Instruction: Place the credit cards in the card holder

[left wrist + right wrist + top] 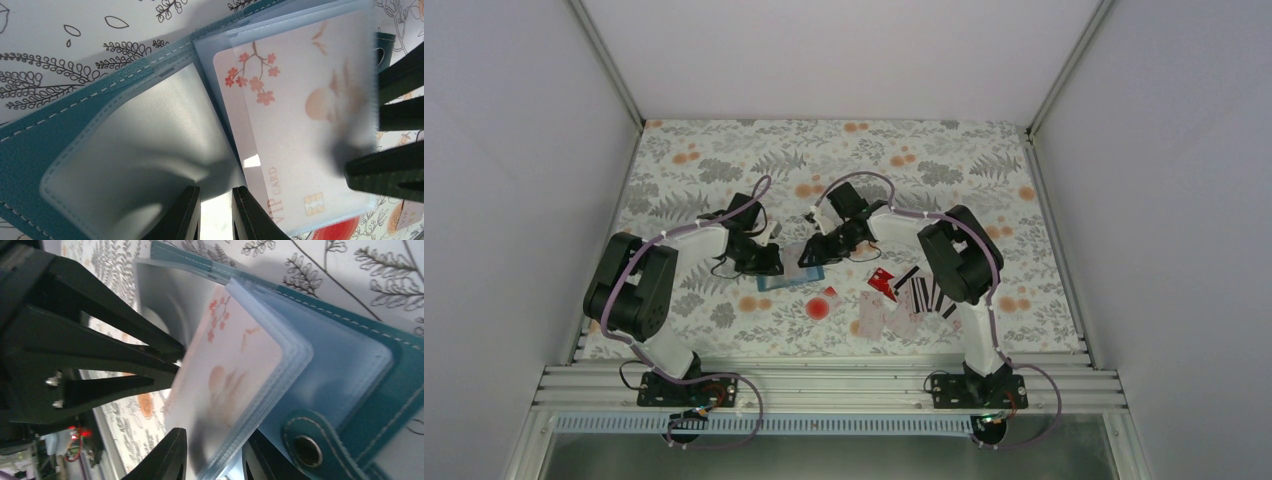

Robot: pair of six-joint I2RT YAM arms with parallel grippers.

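The blue card holder (789,278) lies open on the floral table between both arms, its teal cover (30,145) (400,390) spread flat. A pale credit card (300,100) (235,360) with pink blossoms sits inside one of its frosted sleeves. My left gripper (769,262) (216,210) is shut on a clear sleeve of the holder. My right gripper (816,255) (215,460) straddles the stack of sleeves holding that card, one jaw on each side. Whether it pinches them is unclear. Several loose credit cards (914,300), one of them red (882,282), lie to the right.
A round red object lies on the cloth just in front of the holder. The holder's snap tab (307,450) sticks out beside my right fingertips. White walls enclose the table on three sides, and the arm bases sit on the near rail.
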